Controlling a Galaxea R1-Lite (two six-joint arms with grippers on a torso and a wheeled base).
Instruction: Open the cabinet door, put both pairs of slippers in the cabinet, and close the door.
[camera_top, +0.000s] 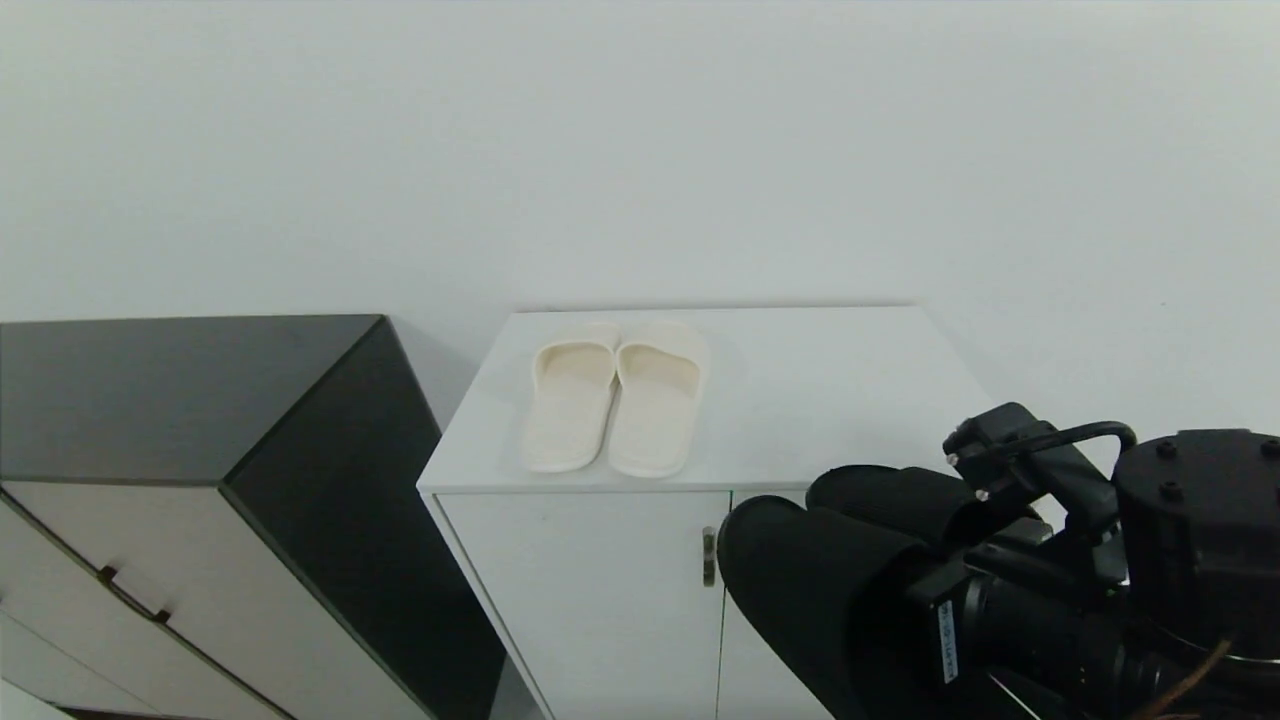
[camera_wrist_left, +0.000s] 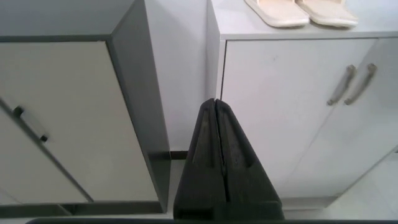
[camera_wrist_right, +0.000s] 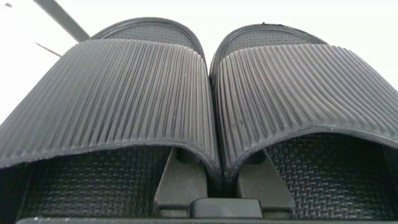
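A pair of cream slippers (camera_top: 615, 410) (camera_wrist_left: 301, 11) lies side by side on top of the white cabinet (camera_top: 830, 400) (camera_wrist_left: 280, 93). Both cabinet doors are closed, with their handles (camera_wrist_left: 352, 84) meeting at the middle seam. My right gripper (camera_wrist_right: 217, 163) is shut on a pair of black ribbed slippers (camera_top: 830, 570) (camera_wrist_right: 205, 93), pinching their inner edges together. It holds them in front of the right-hand door, just below the cabinet top. My left gripper (camera_wrist_left: 216, 107) is shut on nothing, low and pointing at the gap between the two cabinets.
A dark-topped cabinet (camera_top: 200, 400) (camera_wrist_left: 62, 124) with pale drawer fronts and a black handle (camera_top: 130, 595) stands to the left of the white one. A narrow gap separates them. A plain white wall runs behind both.
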